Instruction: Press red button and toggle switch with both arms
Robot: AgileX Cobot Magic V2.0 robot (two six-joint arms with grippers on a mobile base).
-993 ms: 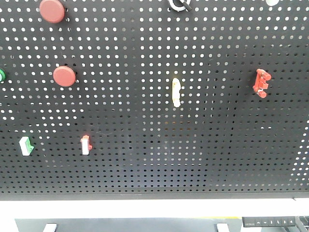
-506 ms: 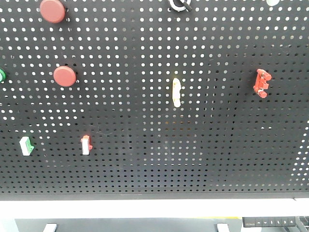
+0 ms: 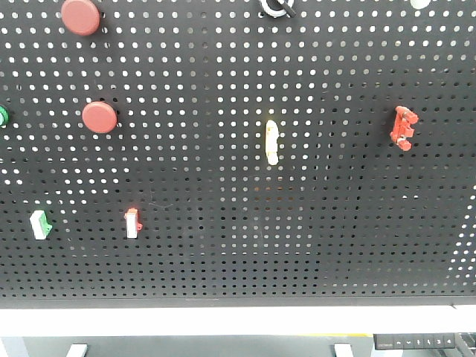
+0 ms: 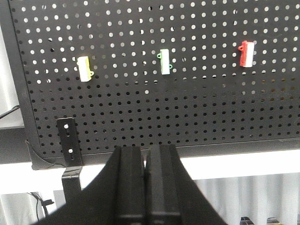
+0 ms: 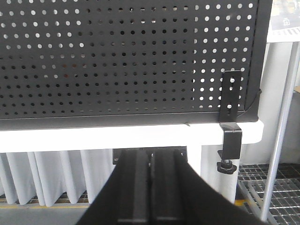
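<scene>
Two round red buttons are mounted on the black pegboard [image 3: 238,186] in the front view, one at the top left [image 3: 80,15] and one lower [image 3: 99,117]. The small bright red toggle switch [image 3: 402,127] sits at the right of the board. Neither arm shows in the front view. My left gripper [image 4: 146,151] is shut and empty, below the board's lower edge, well short of it. My right gripper [image 5: 150,153] is shut and empty, below the board's lower right part. The buttons and the toggle switch are out of both wrist views.
A pale yellow lever [image 3: 272,142] sits mid-board. A white switch with a red tip [image 3: 132,222] and a green-and-white switch [image 3: 39,224] sit lower left. The left wrist view shows yellow [image 4: 85,69], green [image 4: 164,61] and red-white [image 4: 246,54] switches. A clamp bracket [image 5: 230,115] holds the board's right corner.
</scene>
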